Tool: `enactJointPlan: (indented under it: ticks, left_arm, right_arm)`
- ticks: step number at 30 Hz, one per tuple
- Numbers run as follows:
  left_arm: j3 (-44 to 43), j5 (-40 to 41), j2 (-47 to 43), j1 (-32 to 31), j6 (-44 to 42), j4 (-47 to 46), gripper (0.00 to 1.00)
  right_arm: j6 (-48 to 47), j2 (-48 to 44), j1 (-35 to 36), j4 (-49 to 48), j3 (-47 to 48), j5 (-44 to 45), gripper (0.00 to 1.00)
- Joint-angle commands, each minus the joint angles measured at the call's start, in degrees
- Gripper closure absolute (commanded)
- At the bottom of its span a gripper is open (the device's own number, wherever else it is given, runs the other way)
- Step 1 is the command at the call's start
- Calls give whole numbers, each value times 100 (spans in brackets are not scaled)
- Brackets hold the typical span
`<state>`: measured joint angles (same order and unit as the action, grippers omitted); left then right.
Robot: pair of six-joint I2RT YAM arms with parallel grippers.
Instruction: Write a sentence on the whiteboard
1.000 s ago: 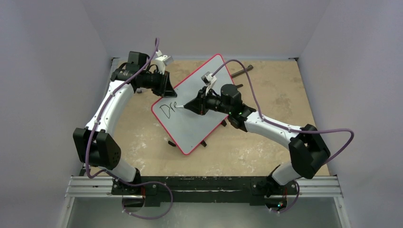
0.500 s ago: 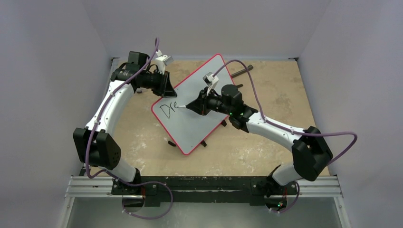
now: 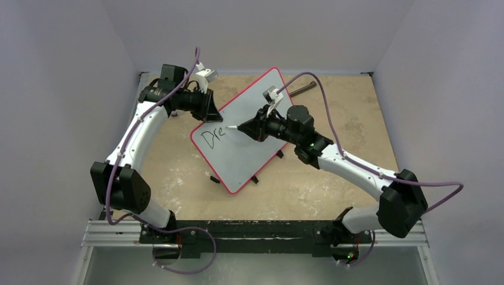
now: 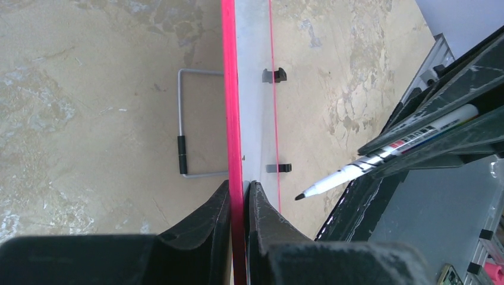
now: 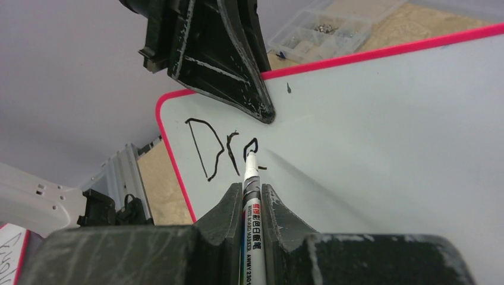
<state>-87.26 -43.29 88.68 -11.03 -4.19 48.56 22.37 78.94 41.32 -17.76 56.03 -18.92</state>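
The whiteboard (image 3: 252, 157) with its red rim stands tilted at mid-table. Black letters "Dre" (image 3: 212, 136), the start of the sentence, are at its left corner, also seen in the right wrist view (image 5: 217, 148). My left gripper (image 3: 209, 111) is shut on the board's upper-left edge; its fingers (image 4: 239, 185) pinch the red rim (image 4: 229, 89). My right gripper (image 3: 249, 127) is shut on a white marker (image 5: 251, 199). The marker tip (image 3: 229, 127) points just right of the "e". From the left wrist, the tip (image 4: 300, 196) shows a small gap to the board.
A wire stand (image 4: 196, 124) and black clips (image 4: 273, 75) sit behind and on the board. A dark rod (image 3: 303, 89) lies at the back right. A clear parts box (image 5: 324, 27) shows beyond the board. A metal rail (image 3: 255, 233) runs along the near edge.
My right arm has shifted right and back, carrying the marker tip from the "e" a little to its right. The left gripper and the board have not moved.
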Motion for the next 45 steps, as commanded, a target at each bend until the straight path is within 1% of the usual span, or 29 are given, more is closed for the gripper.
enactJointPlan:
  ticks: [1,11,22,36,45]
  left_arm:
    - [-18,-71,-246,-22,-467,-312,100]
    - [-10,-83,-269,-44,-476,-312,100]
    - [0,-53,-272,-57,-489,-295,100]
    - [0,-46,-281,-75,-487,-285,100]
    - [-1,-28,-280,-75,-497,-281,100]
  right_arm:
    - [52,-161,-56,-441,-64,76,100]
    - [53,201,-153,-481,140,11,100]
    - [69,335,-230,-590,197,-6,100]
    - [46,534,-241,-676,312,-326,100]
    - [-20,658,-243,-567,234,-496,100]
